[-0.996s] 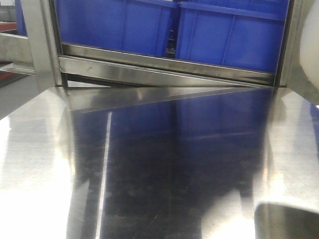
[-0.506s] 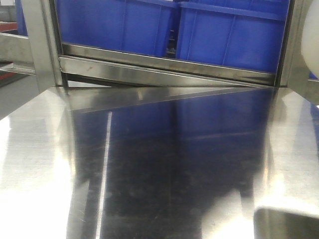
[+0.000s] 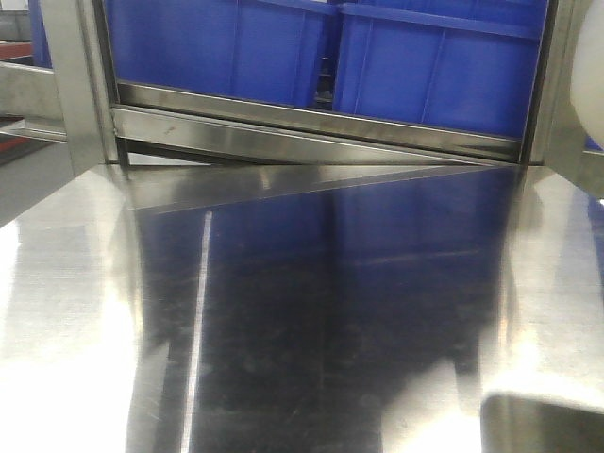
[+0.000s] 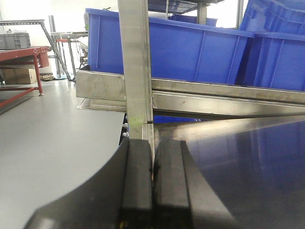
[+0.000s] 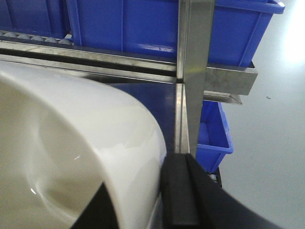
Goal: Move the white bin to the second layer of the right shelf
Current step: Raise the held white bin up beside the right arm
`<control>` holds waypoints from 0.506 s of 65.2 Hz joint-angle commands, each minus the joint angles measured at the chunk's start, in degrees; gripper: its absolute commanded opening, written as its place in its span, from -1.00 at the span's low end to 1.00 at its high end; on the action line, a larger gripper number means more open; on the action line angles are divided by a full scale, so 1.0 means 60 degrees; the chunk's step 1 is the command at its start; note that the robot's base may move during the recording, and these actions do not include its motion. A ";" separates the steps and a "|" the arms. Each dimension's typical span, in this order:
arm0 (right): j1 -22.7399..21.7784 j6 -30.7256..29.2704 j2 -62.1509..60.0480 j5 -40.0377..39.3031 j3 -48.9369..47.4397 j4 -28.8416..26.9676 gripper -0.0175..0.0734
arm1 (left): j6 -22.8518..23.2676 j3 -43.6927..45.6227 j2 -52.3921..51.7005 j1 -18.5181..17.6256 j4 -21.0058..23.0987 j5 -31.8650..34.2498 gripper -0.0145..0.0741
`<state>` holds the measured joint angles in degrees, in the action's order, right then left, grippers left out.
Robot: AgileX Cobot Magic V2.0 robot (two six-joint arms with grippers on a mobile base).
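Two pincers are visible. The left pincer (image 4: 152, 160) is nearly closed on nothing, at the steel worktop's (image 4: 248, 162) left edge. The right pincer (image 5: 143, 200) clamps the wall of the white bin (image 5: 71, 143), which is just before the roller shelf level (image 5: 95, 59) holding blue crates (image 5: 143, 24).

— The white bin (image 5: 71, 143), what is it made of?
— Smooth glossy plastic. The table (image 3: 283, 330) is polished steel, like a mirror; the blue crates (image 3: 425, 66) are duller plastic, and the shelf rail (image 3: 311, 127) is brushed metal.
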<state>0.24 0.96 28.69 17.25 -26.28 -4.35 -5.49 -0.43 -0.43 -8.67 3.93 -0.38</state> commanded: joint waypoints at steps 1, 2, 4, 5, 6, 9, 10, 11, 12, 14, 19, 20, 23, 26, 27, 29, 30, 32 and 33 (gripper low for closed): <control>-0.0058 -0.0067 -0.0023 -0.1043 -0.0298 0.0004 -0.56 | 0.0071 -0.0317 -0.0126 -0.0019 0.0048 0.0832 -0.48; -0.0058 -0.0067 -0.0023 -0.1043 -0.0298 0.0004 -0.56 | 0.0071 -0.0317 -0.0126 -0.0019 0.0048 0.0832 -0.48; -0.0058 -0.0067 -0.0023 -0.1043 -0.0298 0.0004 -0.56 | 0.0071 -0.0317 -0.0126 -0.0019 0.0048 0.0832 -0.48; -0.0058 -0.0067 -0.0023 -0.1043 -0.0298 0.0004 -0.56 | 0.0071 -0.0317 -0.0126 -0.0019 0.0048 0.0832 -0.48; -0.0058 -0.0067 -0.0023 -0.1043 -0.0298 0.0004 -0.56 | 0.0071 -0.0317 -0.0126 -0.0019 0.0048 0.0832 -0.48; -0.0058 -0.0067 -0.0023 -0.1043 -0.0298 0.0004 -0.56 | 0.0071 -0.0317 -0.0126 -0.0019 0.0048 0.0832 -0.48; -0.0058 -0.0067 -0.0023 -0.1043 -0.0298 0.0004 -0.56 | 0.0071 -0.0317 -0.0126 -0.0019 0.0048 0.0832 -0.48; -0.0058 -0.0067 -0.0023 -0.1043 -0.0298 0.0004 -0.56 | 0.0071 -0.0317 -0.0126 -0.0019 0.0048 0.0832 -0.48; -0.0058 -0.0067 -0.0023 -0.1043 -0.0298 0.0004 -0.56 | 0.0071 -0.0317 -0.0126 -0.0019 0.0048 0.0832 -0.48; -0.0058 -0.0067 -0.0023 -0.1043 -0.0298 0.0004 -0.56 | 0.0071 -0.0317 -0.0126 -0.0019 0.0048 0.0832 -0.48; -0.0058 -0.0067 -0.0023 -0.1043 -0.0298 0.0004 -0.56 | 0.0071 -0.0317 -0.0126 -0.0019 0.0048 0.0832 -0.48; -0.0058 -0.0067 -0.0023 -0.1043 -0.0298 0.0004 -0.56 | 0.0071 -0.0317 -0.0126 -0.0019 0.0048 0.0832 -0.48; -0.0058 -0.0067 -0.0023 -0.1043 -0.0298 0.0004 -0.56 | 0.0071 -0.0317 -0.0126 -0.0019 0.0048 0.0832 -0.48; -0.0058 -0.0067 -0.0023 -0.1043 -0.0298 0.0004 -0.56 | 0.0071 -0.0317 -0.0126 -0.0019 0.0048 0.0832 -0.48; -0.0058 -0.0067 -0.0023 -0.1043 -0.0298 0.0004 -0.56 | 0.0071 -0.0317 -0.0126 -0.0019 0.0048 0.0832 -0.48; -0.0058 -0.0067 -0.0023 -0.1043 -0.0298 0.0004 -0.56 | 0.0071 -0.0317 -0.0126 -0.0019 0.0048 0.0832 -0.48; -0.0058 -0.0067 -0.0023 -0.1043 -0.0298 0.0004 -0.56 | 0.0071 -0.0317 -0.0126 -0.0019 0.0048 0.0832 -0.48; -0.0058 -0.0067 -0.0023 -0.1043 -0.0298 0.0004 -0.56 | 0.0071 -0.0317 -0.0126 -0.0019 0.0048 0.0832 -0.48; -0.0058 -0.0067 -0.0023 -0.1043 -0.0298 0.0004 -0.56 | 0.0071 -0.0317 -0.0126 -0.0019 0.0048 0.0832 -0.48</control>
<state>0.24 0.96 28.69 17.25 -26.28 -4.35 -5.49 -0.43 -0.43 -8.67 3.93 -0.38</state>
